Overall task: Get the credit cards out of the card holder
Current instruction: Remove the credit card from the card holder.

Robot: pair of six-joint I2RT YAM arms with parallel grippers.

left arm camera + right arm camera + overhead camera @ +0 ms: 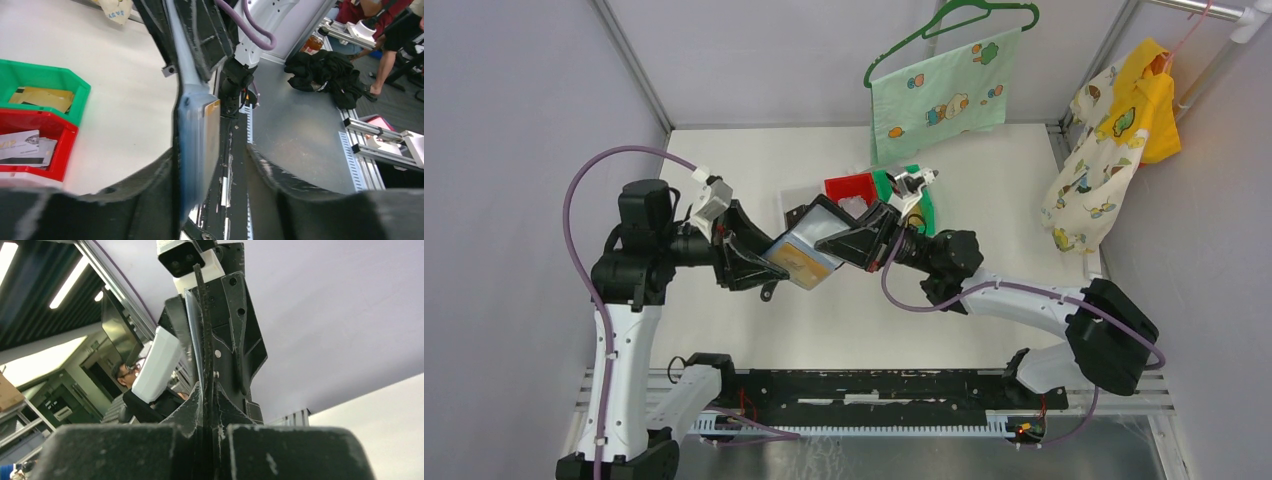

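The black card holder (819, 228) hangs open above the table between both grippers, its grey-blue lining facing up. A tan-gold credit card (802, 262) sits in its lower half. My right gripper (869, 235) is shut on the holder's upper right edge; in the right wrist view the jaws (210, 400) pinch the thin black flap (205, 330). My left gripper (759, 262) stands open around the lower left end. In the left wrist view the holder (190, 125) lies against one finger, the card (212, 130) shows edge-on, and a gap separates it from the other finger.
A red bin (50, 150) with whitish cards and a green bin (50, 77) with tan cards stand behind the holder, also in the top view (849, 187). A green hanger with a patterned cloth (939, 95) hangs at the back, and more cloths (1114, 150) at the right.
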